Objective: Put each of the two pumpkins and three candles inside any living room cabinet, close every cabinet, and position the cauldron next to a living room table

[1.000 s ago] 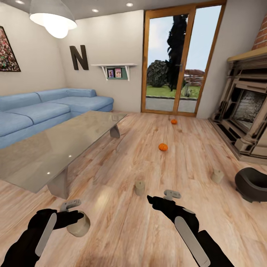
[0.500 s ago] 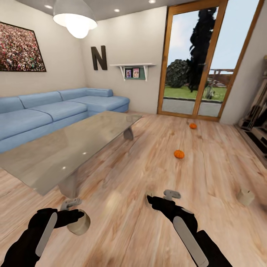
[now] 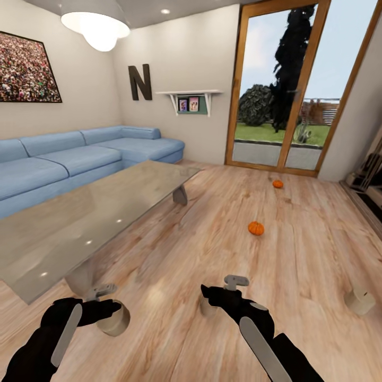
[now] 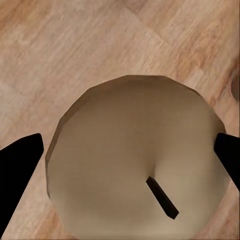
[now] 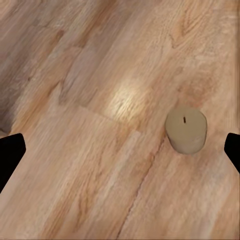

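On the wooden floor (image 3: 297, 265) beside the glass table (image 3: 79, 217), the left gripper (image 3: 109, 313) has a candle (image 3: 114, 321) clamped between its fingers; the left wrist view shows that candle (image 4: 135, 160) from above, wick dark and off-centre, with a black fingertip (image 4: 20, 165) pressed at each side. Over to the right gripper (image 3: 212, 297): its fingers stand wide apart and hold nothing, hovering over a second candle (image 3: 208, 306), which sits upright on the boards, partly hidden behind the gripper. From the right wrist camera that candle (image 5: 186, 130) lies between the spread fingertips (image 5: 10, 157), nearer one of them, touching neither. A third candle (image 3: 359, 300) stands far off to the right. Two pumpkins rest on the floor further on: the nearer pumpkin (image 3: 255, 228) mid-room, the farther pumpkin (image 3: 277, 183) near the glass door (image 3: 286, 85). A blue sofa (image 3: 79, 154) lines the left wall.
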You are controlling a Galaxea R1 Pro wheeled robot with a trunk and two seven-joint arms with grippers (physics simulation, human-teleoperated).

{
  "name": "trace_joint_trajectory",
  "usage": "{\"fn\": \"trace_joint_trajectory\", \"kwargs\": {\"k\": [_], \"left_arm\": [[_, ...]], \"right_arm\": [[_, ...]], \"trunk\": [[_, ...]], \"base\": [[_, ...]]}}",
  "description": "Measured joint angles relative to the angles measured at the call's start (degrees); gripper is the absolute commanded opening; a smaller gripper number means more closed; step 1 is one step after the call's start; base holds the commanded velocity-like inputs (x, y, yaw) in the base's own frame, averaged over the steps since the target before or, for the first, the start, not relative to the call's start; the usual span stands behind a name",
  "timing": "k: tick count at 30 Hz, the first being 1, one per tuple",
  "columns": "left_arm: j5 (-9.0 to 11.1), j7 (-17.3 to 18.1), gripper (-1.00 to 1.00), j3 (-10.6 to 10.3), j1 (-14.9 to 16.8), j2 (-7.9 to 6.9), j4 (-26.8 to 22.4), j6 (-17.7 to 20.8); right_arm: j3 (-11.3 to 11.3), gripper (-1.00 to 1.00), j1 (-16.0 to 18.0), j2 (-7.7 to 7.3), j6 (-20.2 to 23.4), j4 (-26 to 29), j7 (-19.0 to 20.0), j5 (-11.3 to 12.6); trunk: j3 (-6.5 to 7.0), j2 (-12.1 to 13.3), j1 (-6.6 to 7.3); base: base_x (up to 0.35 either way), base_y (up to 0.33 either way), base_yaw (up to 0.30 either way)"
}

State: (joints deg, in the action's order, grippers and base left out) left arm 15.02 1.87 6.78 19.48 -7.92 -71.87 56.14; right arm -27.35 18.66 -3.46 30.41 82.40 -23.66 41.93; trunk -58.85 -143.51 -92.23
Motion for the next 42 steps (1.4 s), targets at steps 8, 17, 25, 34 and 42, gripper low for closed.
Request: {"fn": "trace_joint_trajectory", "kwargs": {"k": [8, 17, 25, 34, 42], "left_arm": [[0.06, 0.00, -1.00, 0.01, -0.05, -0.02, -0.06, 0.09], [0.10, 0.00, -1.00, 0.02, -0.08, -0.01, -0.07, 0.08], [-0.10, 0.00, -1.00, 0.01, -0.09, 0.00, -0.06, 0.08], [0.22, 0.00, -1.00, 0.01, -0.08, -0.01, -0.07, 0.08], [0.14, 0.00, -1.00, 0.01, -0.08, 0.00, -0.07, 0.07]], "right_arm": [[-0.07, 1.00, 0.00, 0.00, -0.19, 0.01, -0.27, -0.20], [-0.14, 1.00, 0.01, 0.08, -0.03, -0.01, -0.60, -0.16], [-0.21, 1.00, 0.00, 0.01, -0.08, 0.15, -1.00, -0.09], [-0.14, 1.00, 0.00, 0.00, -0.15, 0.09, -0.97, -0.16], [-0.06, 1.00, 0.00, 0.00, -0.19, 0.50, -1.05, 0.27]], "trunk": [[0.00, 0.00, -0.01], [-0.08, 0.00, -0.02], [-0.45, 0.00, -0.03], [-0.48, 0.00, -0.01], [-0.48, 0.00, -0.02]], "base": [[0.193, -0.007, 0.000], [0.093, -0.081, 0.106], [0.004, -0.166, 0.187], [0.066, -0.067, 0.006], [0.094, -0.002, 0.000]]}}
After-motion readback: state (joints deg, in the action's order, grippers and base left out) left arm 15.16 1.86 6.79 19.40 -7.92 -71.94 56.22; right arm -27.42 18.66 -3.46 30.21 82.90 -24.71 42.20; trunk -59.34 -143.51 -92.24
